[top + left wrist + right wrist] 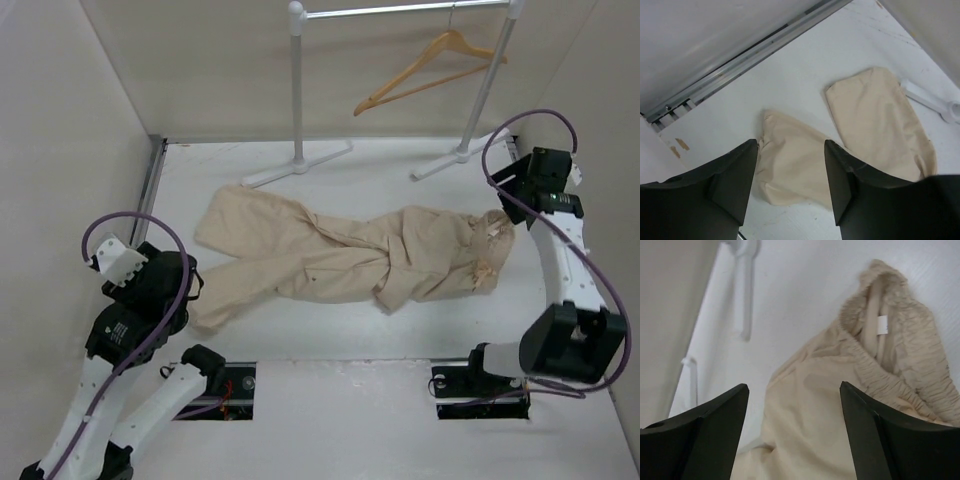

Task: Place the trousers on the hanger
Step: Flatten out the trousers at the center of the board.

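The beige trousers (340,255) lie twisted flat across the table, leg ends to the left and gathered waistband (490,240) to the right. The wooden hanger (430,68) hangs tilted from the rack's rail at the back, with nothing on it. My left gripper (188,283) hovers by the near leg end; in the left wrist view it (791,145) stands open above that leg end (790,170), with the other leg end (880,115) beyond. My right gripper (794,386) is open above the cloth (810,415) just below the waistband (900,340). Neither holds anything.
The white garment rack (298,90) stands at the back on two flat feet (300,165) (455,160). One rack foot (935,102) lies just past the far leg end. Walls close in on the left, right and back, with a metal rail (150,185) along the left wall.
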Controlling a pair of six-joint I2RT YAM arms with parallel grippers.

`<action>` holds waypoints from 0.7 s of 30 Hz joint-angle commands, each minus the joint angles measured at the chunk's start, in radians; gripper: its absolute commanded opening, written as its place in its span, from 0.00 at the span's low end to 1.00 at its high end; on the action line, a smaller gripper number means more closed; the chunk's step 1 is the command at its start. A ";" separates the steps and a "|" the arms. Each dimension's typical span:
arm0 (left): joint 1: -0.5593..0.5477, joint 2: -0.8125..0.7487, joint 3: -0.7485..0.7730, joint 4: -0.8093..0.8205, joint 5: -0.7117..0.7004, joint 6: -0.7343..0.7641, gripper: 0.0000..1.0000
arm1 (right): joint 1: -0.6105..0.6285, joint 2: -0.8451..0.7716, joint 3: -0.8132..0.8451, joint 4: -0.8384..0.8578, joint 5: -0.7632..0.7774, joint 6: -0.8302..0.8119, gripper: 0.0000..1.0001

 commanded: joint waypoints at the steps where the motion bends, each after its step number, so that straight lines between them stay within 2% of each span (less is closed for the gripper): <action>1: 0.008 0.010 -0.028 0.068 0.053 0.043 0.54 | 0.089 -0.212 -0.066 0.059 0.065 -0.063 0.78; 2: 0.000 0.038 -0.039 0.106 0.077 0.053 0.55 | 0.126 -0.256 -0.110 0.065 0.075 -0.074 0.72; 3: -0.008 0.074 -0.054 0.149 0.112 0.057 0.55 | 0.170 -0.299 -0.158 0.065 0.079 -0.082 0.62; 5: -0.023 0.169 -0.076 0.247 0.198 0.069 0.55 | 0.270 -0.369 -0.255 0.066 0.069 -0.085 0.29; 6: -0.025 0.218 -0.083 0.308 0.232 0.076 0.56 | 0.328 -0.395 -0.295 0.059 0.062 -0.085 0.17; 8: -0.008 0.318 -0.094 0.440 0.298 0.105 0.57 | 0.442 -0.442 -0.368 0.045 0.053 -0.071 0.11; 10: 0.055 0.425 -0.094 0.563 0.367 0.138 0.58 | 0.550 -0.485 -0.424 0.031 0.059 -0.054 0.12; 12: 0.150 0.545 -0.085 0.655 0.488 0.158 0.58 | 0.649 -0.522 -0.473 0.008 0.058 -0.034 0.21; 15: 0.260 0.717 -0.061 0.757 0.648 0.172 0.56 | 0.737 -0.571 -0.542 -0.041 0.088 0.018 0.53; 17: 0.282 0.794 -0.041 0.784 0.683 0.177 0.54 | 0.754 -0.602 -0.600 -0.047 0.073 0.075 0.67; 19: 0.278 0.860 -0.022 0.804 0.685 0.178 0.54 | 0.754 -0.613 -0.651 -0.038 0.044 0.118 0.72; 21: 0.262 0.918 -0.007 0.823 0.691 0.194 0.54 | 0.760 -0.604 -0.680 -0.010 0.039 0.135 0.72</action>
